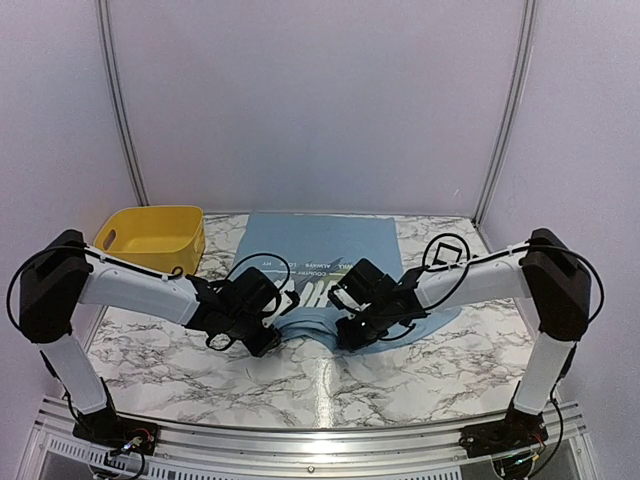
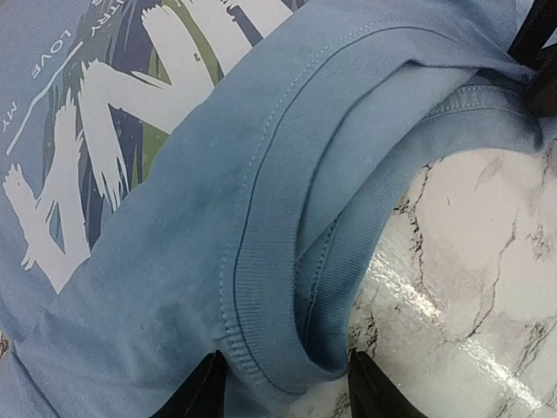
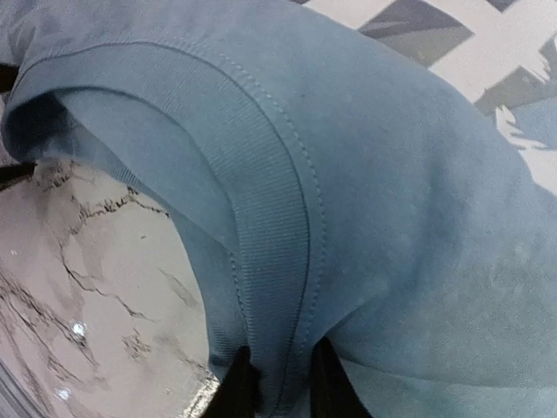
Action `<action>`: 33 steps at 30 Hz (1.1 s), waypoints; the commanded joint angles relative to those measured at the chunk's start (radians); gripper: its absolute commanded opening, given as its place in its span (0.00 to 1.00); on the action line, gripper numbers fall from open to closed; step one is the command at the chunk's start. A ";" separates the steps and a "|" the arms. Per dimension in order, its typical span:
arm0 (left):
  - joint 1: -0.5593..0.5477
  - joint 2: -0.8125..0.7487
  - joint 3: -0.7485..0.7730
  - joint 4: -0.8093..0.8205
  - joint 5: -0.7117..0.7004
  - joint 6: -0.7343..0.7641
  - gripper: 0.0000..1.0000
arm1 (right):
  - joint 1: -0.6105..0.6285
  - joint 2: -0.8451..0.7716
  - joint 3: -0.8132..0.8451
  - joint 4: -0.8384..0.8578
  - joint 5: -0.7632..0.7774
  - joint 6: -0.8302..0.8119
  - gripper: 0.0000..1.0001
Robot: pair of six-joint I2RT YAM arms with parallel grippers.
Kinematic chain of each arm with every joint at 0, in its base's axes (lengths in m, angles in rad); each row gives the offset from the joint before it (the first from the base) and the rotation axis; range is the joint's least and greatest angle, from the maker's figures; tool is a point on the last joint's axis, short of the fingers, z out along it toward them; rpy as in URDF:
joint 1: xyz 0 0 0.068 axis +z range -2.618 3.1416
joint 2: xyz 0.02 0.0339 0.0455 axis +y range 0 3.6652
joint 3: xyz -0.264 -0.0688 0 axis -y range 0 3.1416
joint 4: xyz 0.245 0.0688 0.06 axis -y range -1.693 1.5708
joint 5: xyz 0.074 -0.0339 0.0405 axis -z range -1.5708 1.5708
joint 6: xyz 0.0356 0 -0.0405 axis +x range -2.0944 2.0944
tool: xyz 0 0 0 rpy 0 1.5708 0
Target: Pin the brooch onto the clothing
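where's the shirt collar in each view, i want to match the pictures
top external: collar sits low centre, between the ends of the two arms.
left wrist: collar curves from upper right down to bottom centre.
right wrist: collar runs from upper left down to bottom centre.
shared landmark: the marble table shows next to the collar in every view.

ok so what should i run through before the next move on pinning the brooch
1. The light blue T-shirt lies on the marble table: ok.
2. The right gripper pinches the ribbed collar: ok.
3. The left gripper straddles the collar, and holds it firmly: not ok, it is still open.
4. The brooch is in sight: not ok, no view shows it.
5. The white chest lettering is uncovered for placement: ok.
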 commanded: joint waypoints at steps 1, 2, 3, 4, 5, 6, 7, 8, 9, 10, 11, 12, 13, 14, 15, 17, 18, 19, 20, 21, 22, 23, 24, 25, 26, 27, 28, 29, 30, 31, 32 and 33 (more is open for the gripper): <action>-0.008 0.051 0.035 0.036 -0.016 0.010 0.48 | 0.012 -0.035 -0.013 -0.004 0.029 0.037 0.09; -0.011 0.060 0.038 0.040 -0.015 0.010 0.46 | 0.012 -0.041 -0.013 -0.010 0.025 0.029 0.06; -0.014 0.069 0.042 0.042 -0.012 0.011 0.42 | 0.012 -0.044 -0.009 -0.020 0.023 0.019 0.04; -0.017 0.075 0.046 0.042 -0.012 0.012 0.36 | 0.012 -0.046 -0.003 -0.031 0.022 0.014 0.01; -0.021 0.082 0.049 0.042 -0.015 0.013 0.26 | 0.012 -0.046 0.004 -0.043 0.020 0.006 0.00; -0.029 0.083 0.050 0.042 -0.022 0.018 0.14 | 0.012 -0.047 0.011 -0.054 0.015 -0.013 0.00; -0.036 0.081 0.049 0.041 -0.028 0.022 0.03 | 0.011 -0.048 0.019 -0.067 0.004 -0.029 0.00; -0.047 0.075 0.046 0.037 -0.030 0.028 0.00 | 0.011 -0.048 0.032 -0.084 -0.013 -0.045 0.00; -0.054 0.063 0.043 0.023 -0.028 0.031 0.00 | 0.012 -0.050 0.043 -0.104 -0.030 -0.068 0.00; -0.058 0.046 0.039 0.004 -0.026 0.028 0.00 | 0.012 -0.056 0.052 -0.127 -0.052 -0.091 0.00; -0.060 0.023 0.032 -0.019 -0.022 0.017 0.00 | 0.012 -0.065 0.056 -0.149 -0.071 -0.110 0.00; -0.061 -0.003 0.024 -0.047 -0.013 0.008 0.00 | 0.012 -0.078 0.055 -0.175 -0.102 -0.130 0.00; -0.062 -0.032 0.016 -0.082 -0.001 -0.007 0.00 | 0.012 -0.093 0.049 -0.197 -0.140 -0.151 0.00; -0.063 -0.062 0.007 -0.122 0.016 -0.017 0.00 | 0.012 -0.107 0.040 -0.222 -0.180 -0.166 0.00; -0.067 -0.090 -0.004 -0.164 0.048 -0.043 0.00 | 0.012 -0.119 0.031 -0.263 -0.212 -0.178 0.00; -0.078 -0.137 -0.020 -0.249 0.105 -0.074 0.00 | 0.013 -0.140 0.001 -0.314 -0.279 -0.188 0.00; -0.086 -0.152 -0.027 -0.290 0.136 -0.086 0.00 | 0.014 -0.150 -0.021 -0.326 -0.311 -0.189 0.00; -0.096 -0.161 -0.036 -0.320 0.181 -0.101 0.00 | 0.014 -0.160 -0.046 -0.328 -0.340 -0.182 0.00; -0.107 -0.161 -0.044 -0.342 0.224 -0.110 0.00 | 0.016 -0.172 -0.072 -0.315 -0.370 -0.171 0.00; -0.118 -0.155 -0.053 -0.359 0.263 -0.116 0.00 | 0.018 -0.183 -0.100 -0.292 -0.394 -0.155 0.00; -0.133 -0.147 -0.061 -0.373 0.289 -0.124 0.00 | 0.022 -0.194 -0.123 -0.264 -0.429 -0.138 0.00; -0.145 -0.137 -0.065 -0.381 0.308 -0.132 0.00 | 0.025 -0.204 -0.144 -0.236 -0.449 -0.123 0.00; -0.158 -0.125 -0.066 -0.395 0.336 -0.140 0.00 | 0.028 -0.210 -0.159 -0.218 -0.461 -0.112 0.00; -0.171 -0.115 -0.061 -0.410 0.358 -0.147 0.00 | 0.029 -0.214 -0.169 -0.209 -0.463 -0.107 0.00; -0.179 -0.107 -0.056 -0.430 0.376 -0.155 0.00 | 0.029 -0.215 -0.175 -0.209 -0.458 -0.102 0.00; -0.189 -0.104 -0.051 -0.445 0.392 -0.159 0.00 | 0.029 -0.214 -0.178 -0.215 -0.454 -0.099 0.00; -0.199 -0.105 -0.044 -0.454 0.399 -0.161 0.00 | 0.030 -0.212 -0.182 -0.221 -0.456 -0.096 0.00; -0.207 -0.108 -0.038 -0.461 0.412 -0.163 0.00 | 0.032 -0.213 -0.186 -0.225 -0.460 -0.091 0.01; -0.213 -0.106 -0.031 -0.472 0.426 -0.162 0.00 | 0.034 -0.213 -0.189 -0.230 -0.461 -0.086 0.01; -0.215 -0.104 -0.021 -0.487 0.431 -0.159 0.00 | 0.036 -0.215 -0.192 -0.239 -0.462 -0.086 0.03; -0.217 -0.101 -0.011 -0.501 0.430 -0.156 0.00 | 0.037 -0.217 -0.191 -0.252 -0.462 -0.088 0.05; -0.217 -0.096 -0.001 -0.515 0.436 -0.154 0.00 | 0.037 -0.220 -0.190 -0.265 -0.464 -0.091 0.08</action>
